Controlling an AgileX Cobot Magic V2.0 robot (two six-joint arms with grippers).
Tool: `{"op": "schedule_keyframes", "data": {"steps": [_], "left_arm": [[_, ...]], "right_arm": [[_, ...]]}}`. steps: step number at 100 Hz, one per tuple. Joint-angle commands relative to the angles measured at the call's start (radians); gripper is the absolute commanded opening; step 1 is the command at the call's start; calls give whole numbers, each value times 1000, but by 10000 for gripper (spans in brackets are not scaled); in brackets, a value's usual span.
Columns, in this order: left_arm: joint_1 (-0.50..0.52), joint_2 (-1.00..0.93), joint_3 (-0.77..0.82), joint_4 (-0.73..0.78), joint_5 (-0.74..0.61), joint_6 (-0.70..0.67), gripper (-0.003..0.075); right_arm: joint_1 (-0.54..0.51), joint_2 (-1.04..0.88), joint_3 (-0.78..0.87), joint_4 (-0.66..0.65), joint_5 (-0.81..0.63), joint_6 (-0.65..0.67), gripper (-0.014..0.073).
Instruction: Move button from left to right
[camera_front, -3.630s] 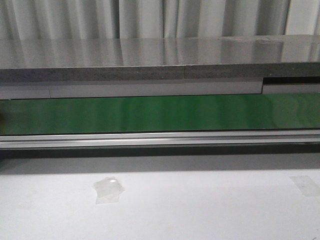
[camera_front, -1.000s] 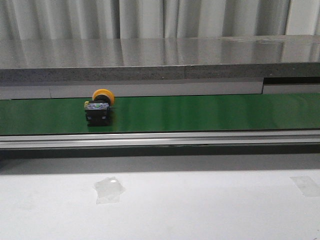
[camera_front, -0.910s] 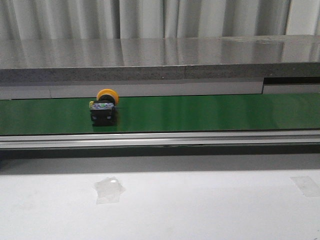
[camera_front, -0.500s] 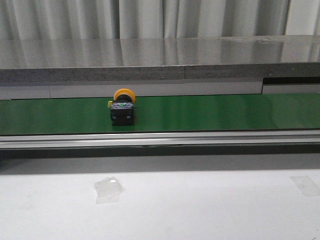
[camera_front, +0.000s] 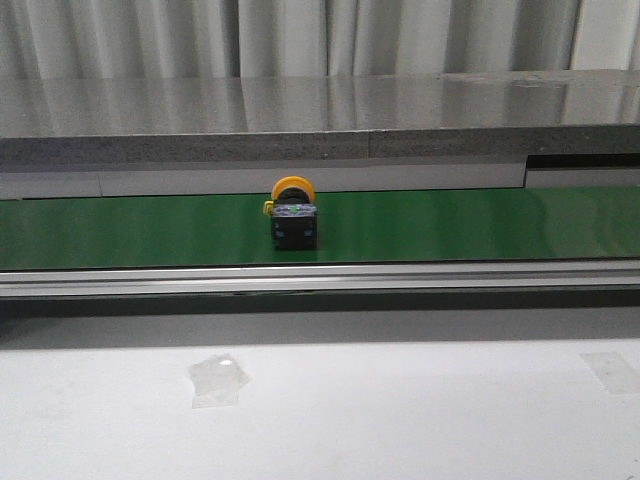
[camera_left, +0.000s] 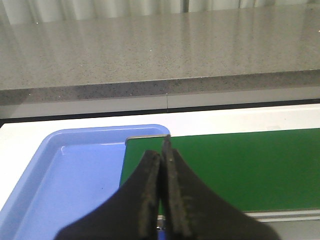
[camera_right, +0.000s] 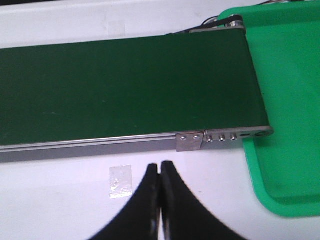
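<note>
The button (camera_front: 294, 217), a yellow-orange round head on a black boxy body, stands on the green belt (camera_front: 450, 225) a little left of its middle in the front view. Neither gripper shows in the front view. My left gripper (camera_left: 161, 156) is shut and empty, over the left end of the belt (camera_left: 240, 167) beside the blue tray (camera_left: 65, 180). My right gripper (camera_right: 160, 166) is shut and empty, over the white table in front of the belt's right end (camera_right: 125, 90). The button does not show in either wrist view.
A green tray (camera_right: 285, 100) lies past the belt's right end. A grey stone ledge (camera_front: 320, 120) runs behind the belt. An aluminium rail (camera_front: 320, 277) edges the belt's front. Tape patches (camera_front: 217, 380) sit on the white table (camera_front: 400, 410).
The button came into view on the belt from the left and has ridden steadily to the right, from about a quarter of the way across to near the middle.
</note>
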Motion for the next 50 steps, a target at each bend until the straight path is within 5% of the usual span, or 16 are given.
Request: {"op": "schedule_keyframes", "data": {"steps": [1, 19, 38, 50], "left_arm": [[-6, 3, -28, -22, -70, -1, -20], [-6, 3, -28, -22, -70, -1, -20], [-6, 3, -28, -22, -70, -1, -20], [-6, 3, -28, -22, -70, -1, -20]], "right_arm": [[2, 24, -37, -1, -47, -4, -99], [2, 47, -37, 33, -35, -4, -8], [2, 47, -37, 71, -33, -4, 359], [2, 49, -37, 102, -53, -5, 481]]}}
